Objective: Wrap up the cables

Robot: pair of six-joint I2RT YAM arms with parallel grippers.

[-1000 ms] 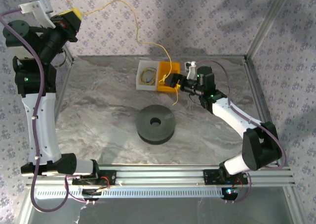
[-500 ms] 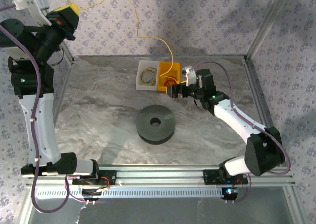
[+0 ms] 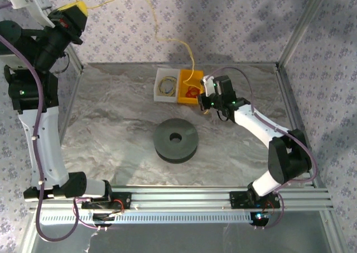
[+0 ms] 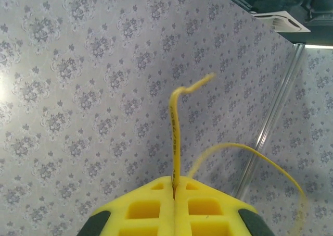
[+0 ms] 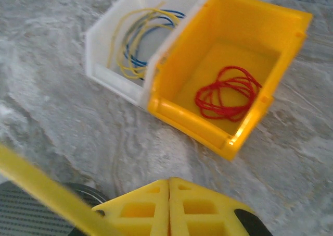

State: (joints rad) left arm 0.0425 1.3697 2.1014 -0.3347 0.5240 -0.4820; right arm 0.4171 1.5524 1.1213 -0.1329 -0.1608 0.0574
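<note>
Seeing grey flowered wallpaper [image 3: 234, 18] standing behind a grey marbled tabletop [image 3: 111, 116], an aluminium post [image 3: 304, 24] rising at its far corner, and a white ceiling vent [image 4: 281, 18] sitting near a glowing light strip [image 4: 320, 47].

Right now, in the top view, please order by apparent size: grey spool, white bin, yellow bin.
Largest: grey spool. Then white bin and yellow bin, which look about alike; I cannot rank them.
</note>
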